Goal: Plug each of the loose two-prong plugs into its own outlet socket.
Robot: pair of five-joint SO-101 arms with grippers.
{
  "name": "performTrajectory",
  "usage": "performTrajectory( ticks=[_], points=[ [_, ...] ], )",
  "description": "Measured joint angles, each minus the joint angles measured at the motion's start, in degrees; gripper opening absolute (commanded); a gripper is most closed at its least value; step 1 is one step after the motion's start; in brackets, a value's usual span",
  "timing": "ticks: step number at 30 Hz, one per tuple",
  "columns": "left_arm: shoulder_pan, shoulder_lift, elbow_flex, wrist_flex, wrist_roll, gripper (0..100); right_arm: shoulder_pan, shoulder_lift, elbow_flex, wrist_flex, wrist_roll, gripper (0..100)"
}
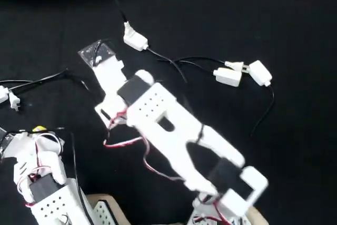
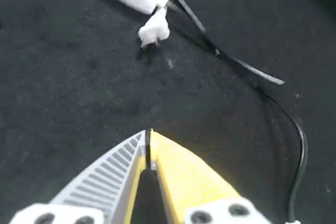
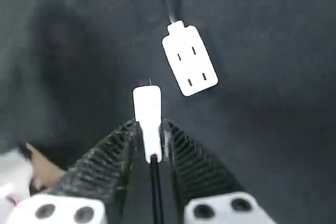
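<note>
Though grip unclear from above, right claw [image 3: 151,127] pinches plug [image 3: 147,106] near outlet [image 3: 189,66].

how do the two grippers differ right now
The right gripper is shut on a plug; the left gripper is shut on nothing. The right gripper's fingers are black; the left gripper's are grey and yellow. Both hang over the black table.

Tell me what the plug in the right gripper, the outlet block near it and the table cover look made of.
Plug: white moulded plastic, smooth, slightly glossy, by its even sheen.
Outlet block: the same hard white plastic, it seems, with clean-cut slots.
Table cover: black, matte, probably cloth or felt; faint specks, no glare.
</note>
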Motion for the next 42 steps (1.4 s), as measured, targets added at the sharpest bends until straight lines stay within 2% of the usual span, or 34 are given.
performTrajectory(
  ticks=[3, 7, 12, 16, 26, 35, 38, 40, 42],
  points=[
    [0.0, 0.0, 0.0, 0.3, 0.0, 3, 1.1, 5.8, -4.2, -0.6, -6.2, 1.2],
    [0.0, 0.0, 0.0, 0.6, 0.0, 3, 6.3, 11.8, -7.9, -0.8, -15.6, 1.4],
    [0.0, 0.0, 0.0, 0.8, 0.0, 3, 9.2, 12.7, -8.3, 1.1, -25.3, 1.3],
    [0.0, 0.0, 0.0, 0.8, 0.0, 3, 9.2, 12.7, -8.3, 3.1, -29.0, 1.4],
    [0.0, 0.0, 0.0, 0.8, 0.0, 3, 3.8, 10.4, -8.3, 6.9, -30.9, 1.2],
    [0.0, 0.0, 0.0, 0.8, 0.0, 3, 4.8, 10.4, -8.3, 6.9, -48.1, 1.2],
    [0.0, 0.0, 0.0, 0.8, 0.0, 3, 6.7, 10.4, -8.3, 5.5, -48.1, 1.2],
    [0.0, 0.0, 0.0, 0.8, 0.0, 3, 7.1, 10.4, -8.3, 4.4, -43.4, 1.2],
    [0.0, 0.0, 0.0, 0.8, 0.0, 3, 7.0, 10.4, -8.3, 3.5, -35.4, 1.2]
  ],
)
